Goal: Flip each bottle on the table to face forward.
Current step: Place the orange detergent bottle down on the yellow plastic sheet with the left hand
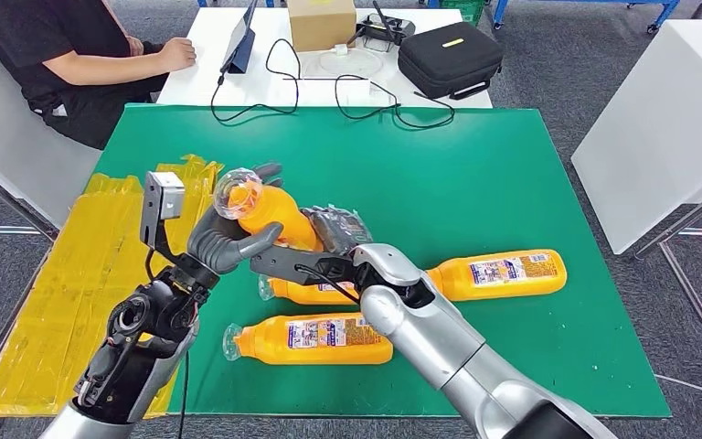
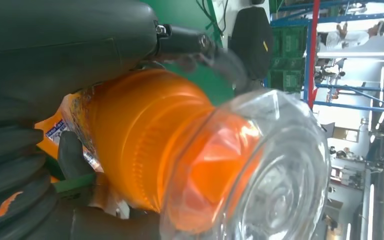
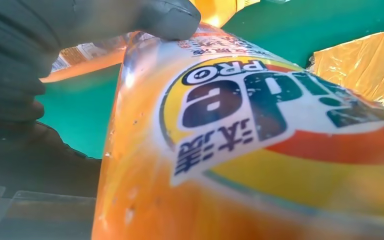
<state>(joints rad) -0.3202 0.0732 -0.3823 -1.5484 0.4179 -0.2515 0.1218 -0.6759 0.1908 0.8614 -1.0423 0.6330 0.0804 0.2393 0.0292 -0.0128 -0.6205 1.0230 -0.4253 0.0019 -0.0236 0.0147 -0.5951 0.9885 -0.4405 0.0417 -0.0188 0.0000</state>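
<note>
**A:** While both hands have it, where is the bottle (image 1: 270, 212)?

**B:** It is up off the green mat (image 1: 475, 174), above the bottles lying flat there. Its clear cap (image 1: 236, 192) points up and toward the yellow sheet (image 1: 64, 293). Its long body slants down from the cap toward the right hand (image 1: 334, 233).

**A:** Who holds which end?

**B:** The left hand (image 1: 228, 240) is wrapped around the neck, just under the cap. The right hand grips the fat lower end. So the bottle runs from one hand to the other, and I think the next turn has to go around that line.

**A:** Which side shows now?

**B:** In the right wrist view the big front label (image 3: 280, 115) faces that camera. I cannot tell if that is forward yet.

**A:** What is hard to see?

**B:** The right arm covers the held bottle's bottom end and part of the lying bottle (image 1: 302, 291) right under it. Two more lie near, one (image 1: 315, 338) closer to the robot and one (image 1: 503, 273) farther to its right. They show small print, so I guess they are not yet flipped.
</note>
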